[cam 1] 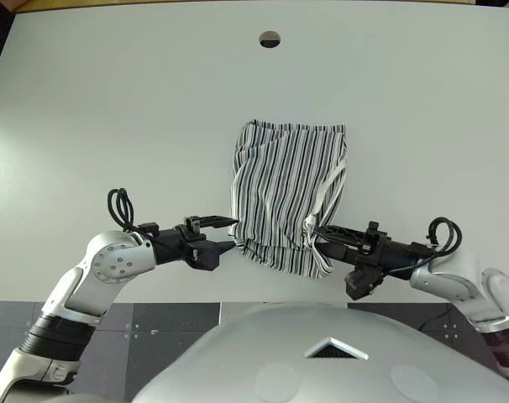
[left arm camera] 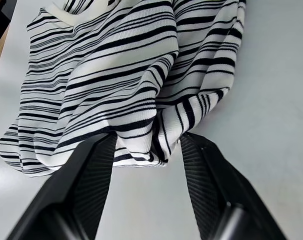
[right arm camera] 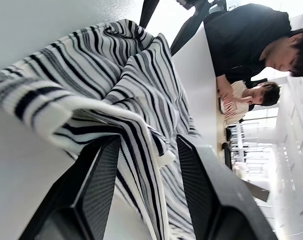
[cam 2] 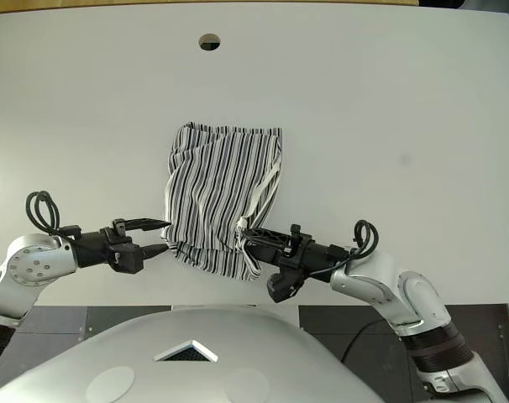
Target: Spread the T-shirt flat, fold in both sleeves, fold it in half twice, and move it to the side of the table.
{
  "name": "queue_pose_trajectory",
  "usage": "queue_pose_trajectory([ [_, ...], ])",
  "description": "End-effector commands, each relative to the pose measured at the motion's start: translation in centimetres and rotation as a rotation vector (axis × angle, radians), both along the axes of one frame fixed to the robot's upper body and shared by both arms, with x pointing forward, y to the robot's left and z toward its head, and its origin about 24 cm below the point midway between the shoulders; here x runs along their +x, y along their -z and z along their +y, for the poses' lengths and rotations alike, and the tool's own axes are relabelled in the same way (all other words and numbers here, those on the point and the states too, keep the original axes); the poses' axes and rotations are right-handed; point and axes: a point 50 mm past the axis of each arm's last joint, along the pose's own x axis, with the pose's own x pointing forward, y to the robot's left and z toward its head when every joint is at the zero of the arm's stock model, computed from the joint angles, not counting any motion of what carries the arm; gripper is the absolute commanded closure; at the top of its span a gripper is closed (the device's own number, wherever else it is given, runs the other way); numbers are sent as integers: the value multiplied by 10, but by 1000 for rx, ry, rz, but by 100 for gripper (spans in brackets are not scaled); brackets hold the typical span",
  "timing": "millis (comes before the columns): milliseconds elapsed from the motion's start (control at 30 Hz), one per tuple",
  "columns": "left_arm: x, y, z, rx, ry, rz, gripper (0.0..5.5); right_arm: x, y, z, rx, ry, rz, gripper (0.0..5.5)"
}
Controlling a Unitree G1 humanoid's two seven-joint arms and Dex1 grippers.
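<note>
1. The left gripper (cam 1: 228,234) has its jaws spread. The near left corner of the T-shirt (cam 1: 288,193) sits in the gap between its ribbed black fingers (left arm camera: 94,175), but they are not pressed onto the cloth.
2. The right gripper (cam 1: 315,233) is spread too. A bunched fold of the shirt's near right corner lies between its fingers (right arm camera: 99,180), and the cloth droops over one of them.
3. Both grippers lie low over the table (cam 1: 112,109), level with each other. They point inward at the shirt from opposite sides, so the garment's near end lies between the two tips.
4. The T-shirt is white with dark stripes and is folded into a rough upright rectangle, its long side running away from the robot. The far edge is fairly straight. The near end is rumpled, with several layers showing one over another.
5. A white band (cam 1: 332,186) of trim loops along the shirt's right side and ends close to the right gripper's tips.
6. The shirt lies around the middle of the white table from left to right, close to its near edge.
7. Well beyond the shirt, near the far edge, there is a small round hole (cam 1: 270,39) in the tabletop.
</note>
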Motion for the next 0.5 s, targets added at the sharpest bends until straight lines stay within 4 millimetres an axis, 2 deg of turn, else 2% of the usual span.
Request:
queue_pose_trajectory([
  [33,-7,12,-3,43,33,61,333,3,6,1,-31,-15,-17,342],
  [167,-6,13,-5,47,57,66,399,6,12,-2,-88,-14,-23,342],
  [267,-5,12,-5,51,60,66,451,11,14,-14,-181,-3,-46,342],
  [400,-2,9,-2,59,54,60,511,15,3,-31,-267,19,-54,342],
  [500,0,9,-2,61,51,54,523,16,-2,-36,-316,6,-61,342],
])
